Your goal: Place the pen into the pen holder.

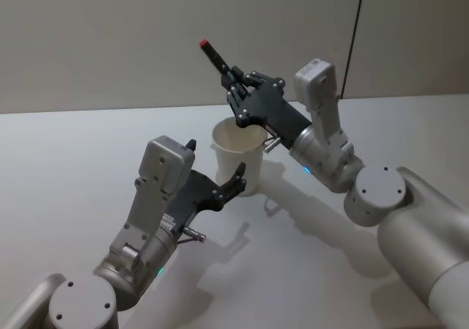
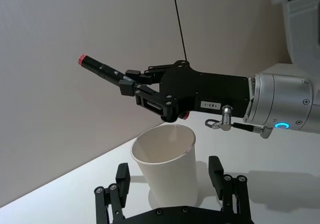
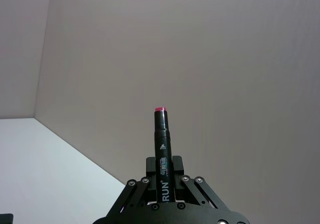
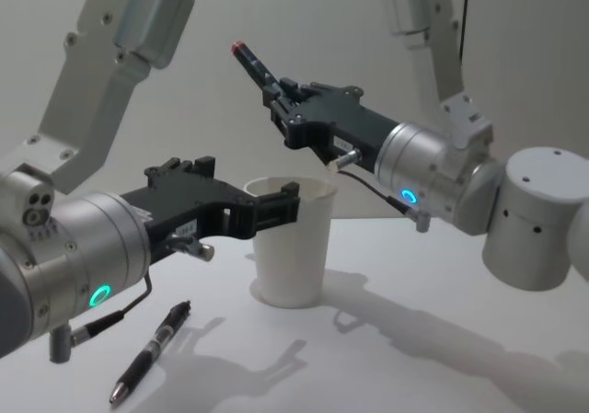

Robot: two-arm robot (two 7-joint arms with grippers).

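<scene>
while the left end effector (image 2: 169, 171) brackets the pen holder (image 1: 238, 160) with fingers apart, the right end effector (image 1: 233, 80), clamped on the pen (image 1: 215, 56), holds it slanted just above the pen holder's rim; next, i judge, comes tipping it upright over the mouth and releasing.

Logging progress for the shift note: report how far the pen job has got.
Done: the pen is off the table, shut in the right gripper, tilted above the cup. In hand: the left gripper sits open astride the cup. Left: lower the pen in and release; the cup looks empty. A second pen lies on the table.
</scene>
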